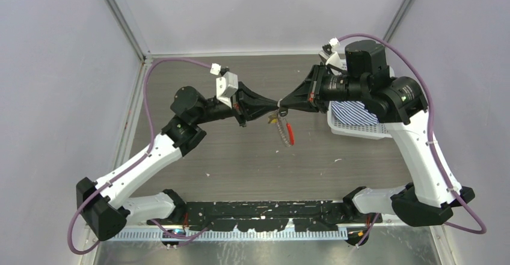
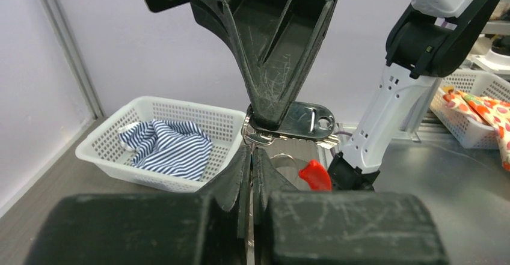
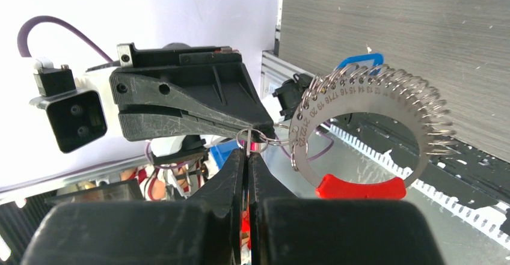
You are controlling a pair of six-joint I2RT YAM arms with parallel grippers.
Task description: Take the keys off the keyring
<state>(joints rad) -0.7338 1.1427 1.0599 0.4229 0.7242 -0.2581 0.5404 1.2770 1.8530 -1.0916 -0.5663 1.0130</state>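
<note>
Both grippers meet above the middle of the table. My left gripper [image 1: 273, 104] [image 2: 251, 157] is shut on a small silver split ring [image 3: 251, 137], seen edge-on between its fingers. My right gripper [image 1: 285, 103] [image 3: 247, 155] is shut on a flat dark-headed key [image 2: 310, 119]. More silver keys [image 2: 328, 140] [image 1: 273, 119] hang just under the fingertips. The keyring [image 1: 287, 133] [image 3: 373, 94], a silvery loop with a red section [image 3: 361, 187] [image 2: 314, 175], hangs from the split ring, clear of the table.
A white basket [image 1: 355, 131] [image 2: 120, 157] holding a blue-striped cloth stands on the table under the right arm's wrist. A second basket [image 2: 475, 133] with a patterned cloth stands beyond the table. Enclosure walls bound the left, back and right.
</note>
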